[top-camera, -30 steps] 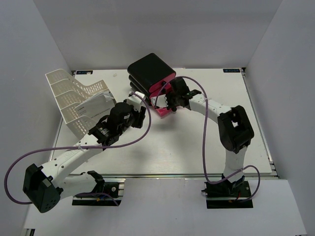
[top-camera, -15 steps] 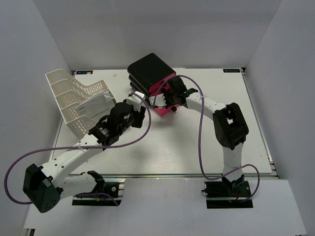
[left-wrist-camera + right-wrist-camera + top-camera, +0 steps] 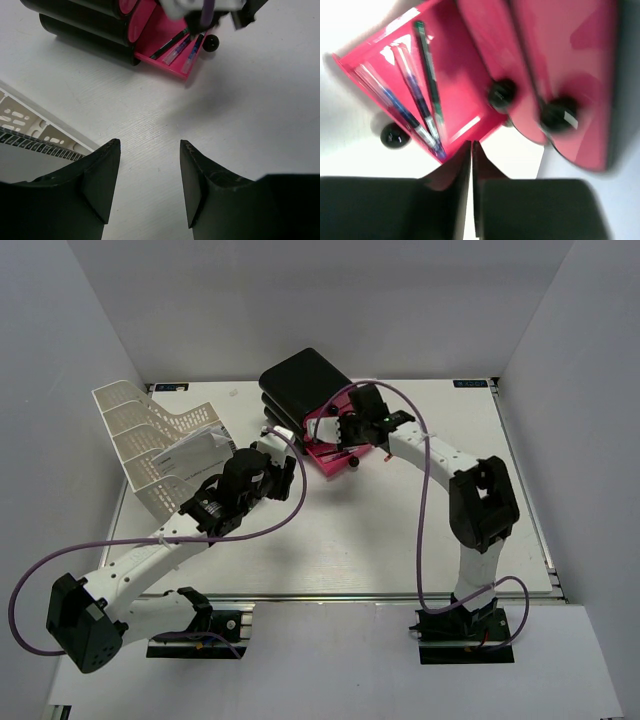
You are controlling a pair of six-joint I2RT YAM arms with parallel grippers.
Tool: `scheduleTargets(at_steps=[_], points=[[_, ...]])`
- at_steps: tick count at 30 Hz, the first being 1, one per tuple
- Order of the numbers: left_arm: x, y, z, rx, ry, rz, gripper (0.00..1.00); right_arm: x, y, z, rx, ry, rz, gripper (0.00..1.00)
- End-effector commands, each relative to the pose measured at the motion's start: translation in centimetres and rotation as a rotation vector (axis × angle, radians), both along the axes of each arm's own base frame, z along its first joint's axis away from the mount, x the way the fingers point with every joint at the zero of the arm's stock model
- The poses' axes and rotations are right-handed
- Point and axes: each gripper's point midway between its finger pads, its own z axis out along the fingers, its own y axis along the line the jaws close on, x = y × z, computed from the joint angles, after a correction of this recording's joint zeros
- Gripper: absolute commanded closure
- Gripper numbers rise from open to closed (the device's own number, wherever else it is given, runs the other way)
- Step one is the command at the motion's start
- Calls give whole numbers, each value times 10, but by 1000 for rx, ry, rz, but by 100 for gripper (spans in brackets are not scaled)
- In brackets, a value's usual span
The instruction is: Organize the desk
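The desk [image 3: 400, 530] is a white tabletop with a metal rail in front. A black-and-pink drawer unit [image 3: 305, 388] stands at the back middle. Its bottom pink drawer [image 3: 338, 458] is pulled out and holds three pens [image 3: 415, 107]. My right gripper [image 3: 338, 432] hovers over that open drawer, shut and empty; in the right wrist view [image 3: 471, 146] its tips are by the drawer's near corner. My left gripper [image 3: 283, 468] is open and empty above bare desk, left of the drawer. In the left wrist view [image 3: 150, 150] the drawer [image 3: 172, 42] lies ahead.
A white mesh paper tray [image 3: 150, 440] with papers stands at the back left, close to the left gripper; its edge shows in the left wrist view [image 3: 20, 125]. The open drawer's black knob [image 3: 395, 135] faces the desk middle. Grey walls enclose the desk.
My right gripper has moved from the drawer's front edge back and up over the open drawer, and its elbow swung right. The left arm has not moved.
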Motion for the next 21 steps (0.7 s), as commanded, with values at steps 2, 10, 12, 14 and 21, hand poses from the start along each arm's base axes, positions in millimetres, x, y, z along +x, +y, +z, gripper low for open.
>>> scheduleTargets(at_steps=[2,10,12,14,21], points=[[0,4,16,-32,-49,14,40,8,-33,59,161,61,-232,100],[-2,4,23,-50,-64,4,40,46,-123,54,515,279,-1050,100],[-3,3,24,-55,-64,0,40,34,-136,26,548,418,-1238,100],[-3,2,24,-59,-63,-3,40,31,-145,13,607,507,-1374,100],[-4,2,26,-64,-66,-4,41,22,-157,-28,663,594,-1634,60]])
